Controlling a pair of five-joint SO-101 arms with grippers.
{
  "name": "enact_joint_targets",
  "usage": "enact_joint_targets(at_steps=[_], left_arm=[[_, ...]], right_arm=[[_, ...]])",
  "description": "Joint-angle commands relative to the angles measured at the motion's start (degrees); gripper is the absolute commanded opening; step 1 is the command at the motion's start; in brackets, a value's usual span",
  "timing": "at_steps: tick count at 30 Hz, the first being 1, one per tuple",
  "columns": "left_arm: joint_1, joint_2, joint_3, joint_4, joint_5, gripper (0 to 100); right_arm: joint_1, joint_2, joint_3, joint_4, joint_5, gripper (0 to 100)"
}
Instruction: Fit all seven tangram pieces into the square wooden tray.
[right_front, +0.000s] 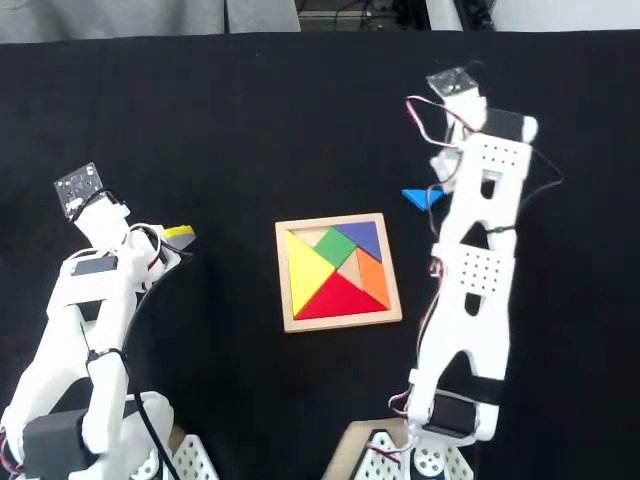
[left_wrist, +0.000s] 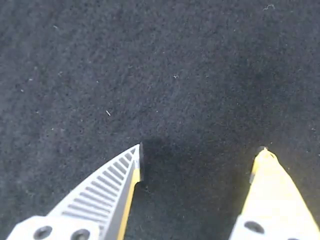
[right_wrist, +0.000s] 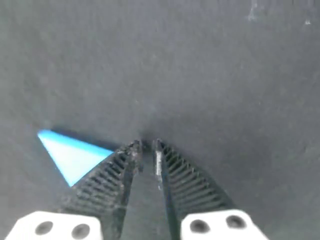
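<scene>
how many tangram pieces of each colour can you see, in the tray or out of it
yellow piece: 1
red piece: 1
green piece: 1
purple piece: 1
orange piece: 1
light blue piece: 1, on the cloth outside the tray
total: 6, with 5 of them in the tray

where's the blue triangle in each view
high view: blue triangle right of the tray, against the right arm.
left wrist view: not in it.
right wrist view: triangle beside the right gripper, partly behind one finger.
shared landmark: the right gripper, next to the triangle.
</scene>
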Motion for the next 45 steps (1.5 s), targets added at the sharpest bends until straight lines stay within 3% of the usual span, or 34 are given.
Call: enact_joint_targets(at_steps=[1,9,14,18,20,25,27,36,41,45], left_arm=[[0.9,-0.2,-0.2,-2.9,0.5,34],[0.9,-0.2,-0.1,-3.5,0.5,34],[1.0,-0.2,-0.1,-3.5,0.5,34],[1.0,-0.2,-0.1,-3.5,0.5,34],[1.0,-0.2,0.0,-3.5,0.5,34],[1.0,-0.1,0.0,-3.5,0.5,34],[1.0,-0.1,0.0,-3.5,0.5,34],[1.0,-0.1,0.0,-3.5,0.5,34],[1.0,-0.1,0.0,-3.5,0.5,34],[1.0,-0.1,0.0,-3.5,0.5,34]], right_arm=[[2.8,-3.4,2.9,2.2,9.4,4.8],[3.3,-23.2,24.7,2.2,21.1,1.1],[0.4,-40.1,42.5,1.6,32.5,1.1],[-1.6,-45.2,51.8,-6.3,36.8,1.6],[-2.1,-45.3,54.4,-9.4,36.9,7.2],[-5.0,-45.3,58.8,-7.1,42.1,39.4],[-5.6,-45.2,60.4,-8.0,44.1,43.3],[-5.7,-45.2,67.6,-21.1,44.2,29.6],[-6.2,-45.2,68.6,-23.1,44.7,30.6],[-6.6,-45.1,69.1,-23.1,50.5,30.1]])
